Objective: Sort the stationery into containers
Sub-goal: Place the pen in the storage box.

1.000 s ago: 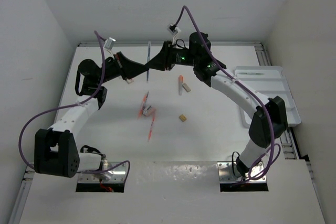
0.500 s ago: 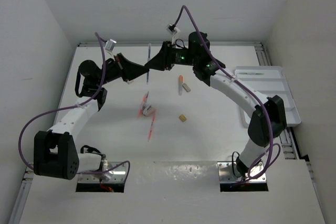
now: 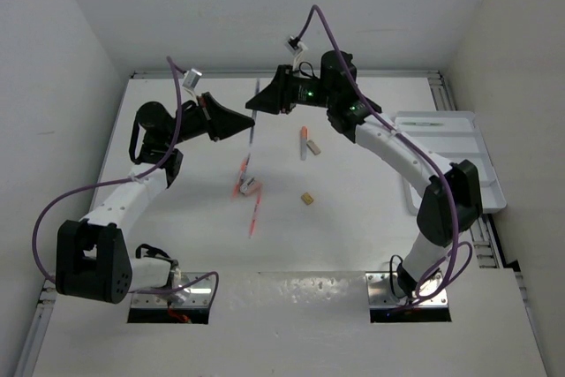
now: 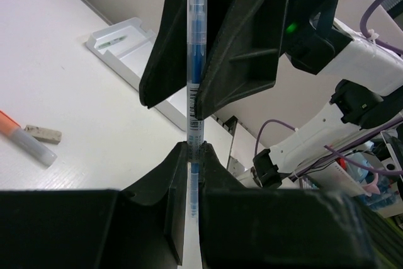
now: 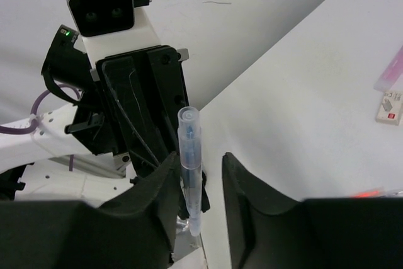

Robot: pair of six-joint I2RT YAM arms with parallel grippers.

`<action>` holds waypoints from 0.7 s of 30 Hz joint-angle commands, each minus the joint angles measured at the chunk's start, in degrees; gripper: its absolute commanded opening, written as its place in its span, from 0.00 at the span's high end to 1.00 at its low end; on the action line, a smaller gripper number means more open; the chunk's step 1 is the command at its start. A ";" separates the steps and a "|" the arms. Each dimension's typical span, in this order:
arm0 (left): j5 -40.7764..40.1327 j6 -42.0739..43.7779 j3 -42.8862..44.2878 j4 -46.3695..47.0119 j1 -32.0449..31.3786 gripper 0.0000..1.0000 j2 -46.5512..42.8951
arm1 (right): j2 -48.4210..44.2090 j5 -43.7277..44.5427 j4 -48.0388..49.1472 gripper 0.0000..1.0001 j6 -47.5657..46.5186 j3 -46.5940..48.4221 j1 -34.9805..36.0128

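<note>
Nearest, orange-red pens (image 3: 255,214) lie loose on the worktop (image 3: 353,236). Beyond them, the left tool (image 4: 191,150) is clamped on the blue pen (image 4: 196,61), held in the air. The right tool (image 5: 201,159) stands apart around it (barrel against one finger). The pen looks light, stiff and slick, so a square mid-shaft grip seems best.

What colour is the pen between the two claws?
The pen is clear with a blue core, seen best in the left wrist view.
</note>
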 commanded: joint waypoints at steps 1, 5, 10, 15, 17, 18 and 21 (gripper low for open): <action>0.82 0.99 1.08 1.70 -0.10 1.00 -1.87 | -0.85 -0.20 1.24 0.65 -0.47 0.68 -0.98; 0.82 1.34 1.16 1.43 -0.10 1.00 -1.61 | -1.47 -0.82 0.80 0.56 -1.09 -0.11 -1.42; 0.65 1.43 1.08 1.35 -0.01 1.00 -1.43 | -1.55 -1.44 1.15 0.64 -1.18 -0.37 -1.51; 0.82 2.56 1.51 -0.31 -0.01 1.00 -1.43 | -1.55 -2.23 1.85 0.89 -1.70 -0.37 -1.42; 0.21 4.84 3.00 -3.91 -0.10 0.74 -1.34 | -1.73 -2.23 0.37 1.00 -3.36 0.06 -1.34; 0.04 8.51 3.88 -9.41 0.08 0.65 -1.17 | -1.99 -2.31 -0.77 1.00 -4.59 0.33 -1.60; -0.76 16.88 8.01 -21.21 1.39 0.43 -0.55 | -2.87 -2.14 -10.95 1.00 -21.56 3.74 -3.26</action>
